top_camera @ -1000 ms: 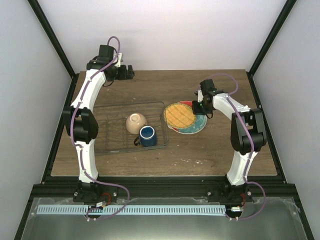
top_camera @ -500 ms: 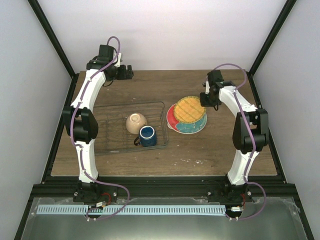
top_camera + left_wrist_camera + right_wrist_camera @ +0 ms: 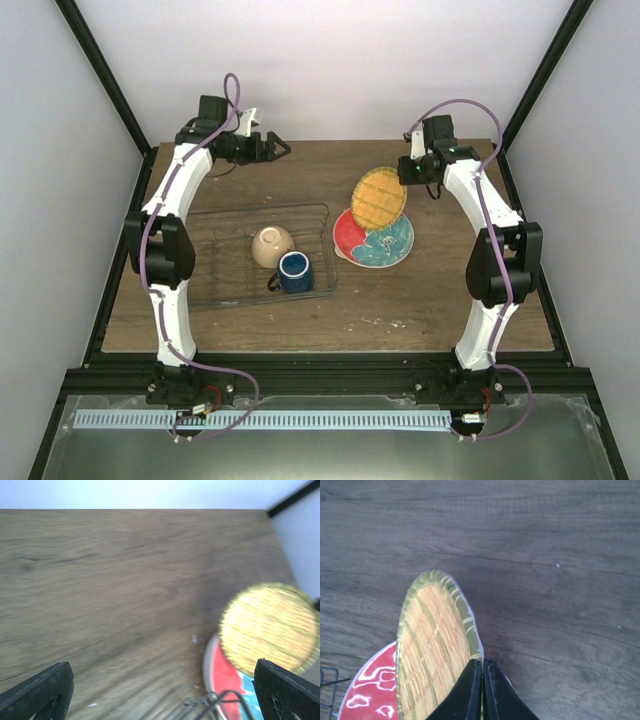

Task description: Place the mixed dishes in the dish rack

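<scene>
My right gripper (image 3: 408,172) is shut on the rim of the yellow-orange grid plate (image 3: 381,196), which hangs tilted on edge above the table. In the right wrist view the pinched rim of this plate (image 3: 432,645) runs between the closed fingers of the gripper (image 3: 482,667). Below it the red plate with a teal flower (image 3: 372,240) lies flat. The wire dish rack (image 3: 215,215) at centre left holds a cream bowl (image 3: 271,245) and a dark blue mug (image 3: 295,272). My left gripper (image 3: 278,148) hovers open at the back of the table, holding nothing.
The left wrist view is blurred; it shows the yellow plate (image 3: 270,627), the red plate (image 3: 227,677) and a corner of the rack's wire (image 3: 220,702). Black frame posts stand at the table's back corners. Bare wood lies between the two grippers.
My right gripper has lifted the yellow plate off the red plate and carried it back and up, tilting it on edge. My left gripper has turned to the right.
</scene>
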Tool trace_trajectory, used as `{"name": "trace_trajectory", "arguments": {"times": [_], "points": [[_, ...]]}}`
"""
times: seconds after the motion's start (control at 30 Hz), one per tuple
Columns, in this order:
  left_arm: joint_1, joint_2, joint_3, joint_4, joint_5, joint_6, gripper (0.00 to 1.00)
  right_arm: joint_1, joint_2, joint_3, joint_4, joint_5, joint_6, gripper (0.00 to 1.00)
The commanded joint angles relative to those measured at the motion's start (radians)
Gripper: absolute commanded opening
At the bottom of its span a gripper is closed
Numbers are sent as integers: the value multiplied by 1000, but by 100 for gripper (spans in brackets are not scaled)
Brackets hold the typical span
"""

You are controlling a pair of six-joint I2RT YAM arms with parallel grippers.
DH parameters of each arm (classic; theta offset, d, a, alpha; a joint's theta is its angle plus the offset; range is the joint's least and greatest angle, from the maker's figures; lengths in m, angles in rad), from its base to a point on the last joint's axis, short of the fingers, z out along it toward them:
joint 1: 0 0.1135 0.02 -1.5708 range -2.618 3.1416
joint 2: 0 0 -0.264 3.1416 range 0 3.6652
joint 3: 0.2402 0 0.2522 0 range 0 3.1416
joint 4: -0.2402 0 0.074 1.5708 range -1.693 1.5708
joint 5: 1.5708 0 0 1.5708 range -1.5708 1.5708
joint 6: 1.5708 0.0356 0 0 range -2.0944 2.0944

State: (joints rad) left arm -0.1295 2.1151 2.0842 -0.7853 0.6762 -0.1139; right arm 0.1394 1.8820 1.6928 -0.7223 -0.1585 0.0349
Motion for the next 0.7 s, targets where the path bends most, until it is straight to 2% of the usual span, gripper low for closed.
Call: {"name": "trace_trajectory", "arguments": {"times": [0.0,0.13,0.5,0.67], "points": [[-16,-35,-113,180,235,-8,100,0,-31,20,84,-104,-29,1],[-38,-10,-143,230,268,-16,100,0,-24,13,77,-109,-41,1],[-68,23,-125,195,251,7,100,-11,-32,-53,81,-82,-42,2],[-74,32,-124,189,247,14,100,-65,5,-84,103,-241,5,23]]}}
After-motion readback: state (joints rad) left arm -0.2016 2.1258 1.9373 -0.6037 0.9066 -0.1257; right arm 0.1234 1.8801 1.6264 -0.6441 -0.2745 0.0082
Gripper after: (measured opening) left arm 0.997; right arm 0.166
